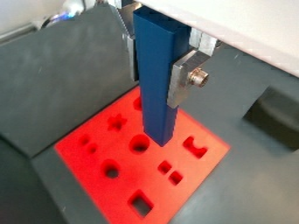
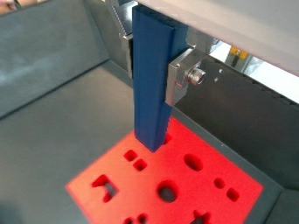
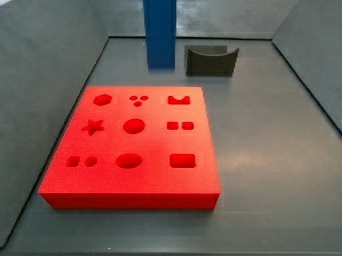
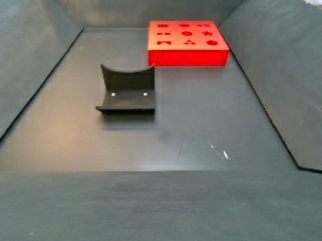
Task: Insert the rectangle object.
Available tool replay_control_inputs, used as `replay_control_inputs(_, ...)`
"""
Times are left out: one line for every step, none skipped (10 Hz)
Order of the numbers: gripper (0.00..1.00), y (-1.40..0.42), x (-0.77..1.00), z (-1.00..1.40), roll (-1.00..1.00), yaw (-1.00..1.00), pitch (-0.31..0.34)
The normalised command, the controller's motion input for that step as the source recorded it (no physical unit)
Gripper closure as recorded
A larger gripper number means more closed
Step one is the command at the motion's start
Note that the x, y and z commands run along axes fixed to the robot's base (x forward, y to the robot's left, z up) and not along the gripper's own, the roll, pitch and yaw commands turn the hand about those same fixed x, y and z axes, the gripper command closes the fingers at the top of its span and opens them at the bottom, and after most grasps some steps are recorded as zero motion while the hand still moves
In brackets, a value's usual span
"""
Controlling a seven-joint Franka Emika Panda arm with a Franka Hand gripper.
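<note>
The end effector (image 1: 163,74) is clamped on a long plain blue rectangular bar (image 1: 159,74), held upright beneath it above the flat red block (image 1: 140,166) with shaped holes, apparently ready to lower into a matching slot.

— What are you carrying?

— The rectangle object (image 1: 160,74): a long, plain blue bar with a rectangular cross-section and flat faces. It stands upright, clamped between the silver fingers (image 1: 187,77) of my gripper (image 2: 158,74), which grips it by its upper part.

— Where is its lower end?

— Free, hanging in the air above the red block (image 1: 135,157). In both wrist views it sits over the block's hole-covered top face. In a side view the bar (image 3: 159,34) hangs vertically high above the block, its top cut off by the frame.

— Is it in a hole?

— No, it is clear of the block.
</note>
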Motion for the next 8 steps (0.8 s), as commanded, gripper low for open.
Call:
replay_control_inputs(1.0,-1.0,0.16,-1.0,0.0,0.04,0.0)
replay_control_inputs(1.0,-1.0,0.16,-0.85,0.0,0.0,-0.043)
replay_control_inputs(1.0,-1.0,0.28,-0.77,0.04,0.0,-0.053)
replay_control_inputs(1.0,-0.87,0.17,-0.74,0.07,-0.26,-0.097)
replay_control_inputs(1.0,-0.65,0.08,-0.51,0.02,-0.51,-0.067)
replay_control_inputs(1.0,-0.28,0.36,0.0,0.0,-0.18,-0.016)
replay_control_inputs(1.0,-0.01,0.0,0.0,0.0,0.0,0.0)
replay_control_inputs(1.0,0.0,0.22,-0.29,-0.04,0.12,0.0)
